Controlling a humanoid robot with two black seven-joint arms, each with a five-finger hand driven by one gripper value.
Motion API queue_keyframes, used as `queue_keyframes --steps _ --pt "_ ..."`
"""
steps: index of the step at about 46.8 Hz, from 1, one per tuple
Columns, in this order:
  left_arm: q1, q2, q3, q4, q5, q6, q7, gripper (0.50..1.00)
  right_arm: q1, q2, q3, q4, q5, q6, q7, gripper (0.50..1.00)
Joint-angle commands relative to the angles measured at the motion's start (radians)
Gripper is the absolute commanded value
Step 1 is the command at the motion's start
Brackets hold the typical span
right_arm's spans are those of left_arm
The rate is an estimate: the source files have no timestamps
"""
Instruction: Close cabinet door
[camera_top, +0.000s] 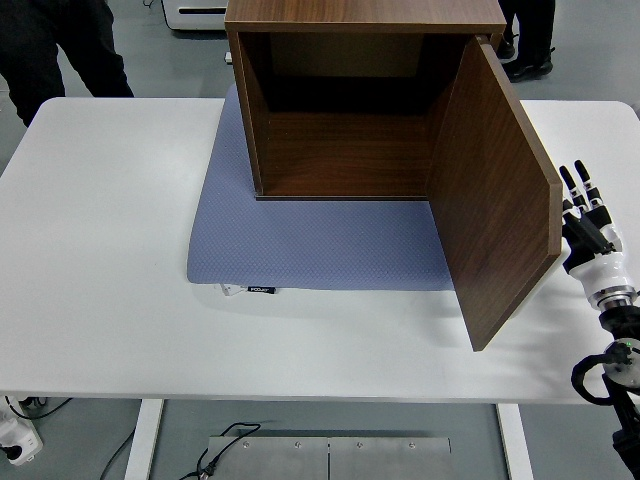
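A dark wooden cabinet (340, 100) stands at the back of the table with its inside bare. Its door (495, 190), hinged on the right side, swings out towards the table's near edge, wide open. My right hand (588, 215) hovers just to the right of the door's free edge, a small gap apart from it. Its fingers (578, 182) are straight and spread, pointing away from me, and hold nothing. The left arm does not show.
A blue-grey mat (320, 235) lies under and in front of the cabinet on the white table (100, 250). People's legs (60, 50) stand beyond the table's far left corner, and more legs (530, 35) show at the far right.
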Motion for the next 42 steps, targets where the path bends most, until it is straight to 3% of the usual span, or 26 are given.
queue_keyframes --steps 1,13,29,42 --pt "0.0 0.0 0.0 0.0 0.0 0.0 0.0 1.0 -0.002 -0.005 -0.001 0.002 0.0 0.002 0.0 1.0" --pt "0.0 0.0 0.0 0.0 0.0 0.0 0.0 1.0 -0.037 -0.051 -0.001 0.09 0.005 0.002 0.0 1.0" --pt "0.0 0.0 0.0 0.0 0.0 0.0 0.0 1.0 -0.169 -0.15 0.013 0.28 0.005 0.005 0.0 1.0" --pt "0.0 0.0 0.0 0.0 0.0 0.002 0.0 1.0 -0.25 -0.181 0.015 0.332 0.005 0.041 0.002 1.0"
